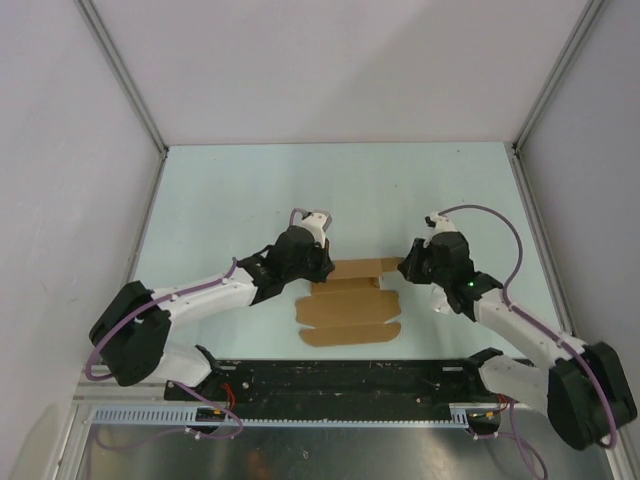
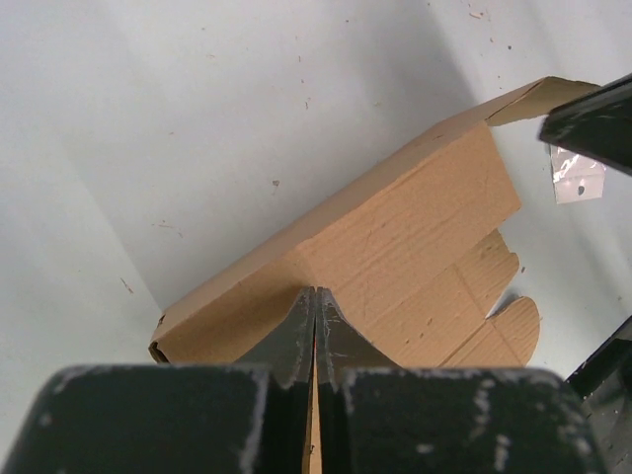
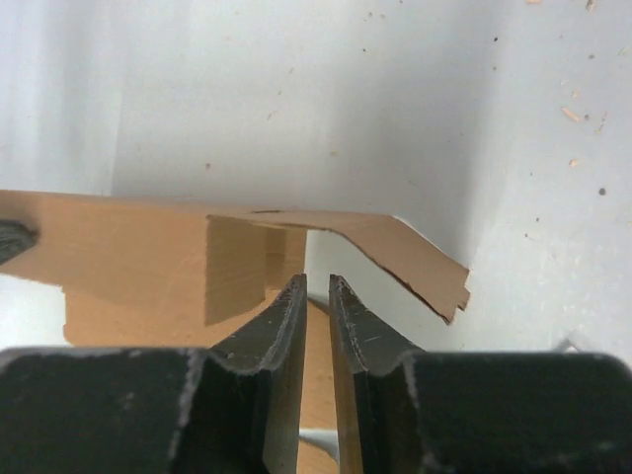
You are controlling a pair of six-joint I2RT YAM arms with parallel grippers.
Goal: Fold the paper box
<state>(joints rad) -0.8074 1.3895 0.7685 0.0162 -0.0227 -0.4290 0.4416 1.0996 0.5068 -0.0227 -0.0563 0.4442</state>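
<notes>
Left hand (image 2: 315, 293) pinches paper box (image 2: 415, 237); right hand (image 3: 317, 282) slightly parted

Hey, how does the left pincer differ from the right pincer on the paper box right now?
The left pincer is shut, a sliver of the paper box between its fingers; the right pincer has its jaws slightly apart. The left pincer works the box's left end, the right pincer its right end. Both are black and reach the box's far edge.

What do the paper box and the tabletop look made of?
The paper box: matte brown kraft cardboard, probably corrugated, given faint parallel ribbing and raw cut edges. The table: smooth, pale, fairly matte surface, perhaps laminate or paint; specks and scuffs show, material unsure.
</notes>
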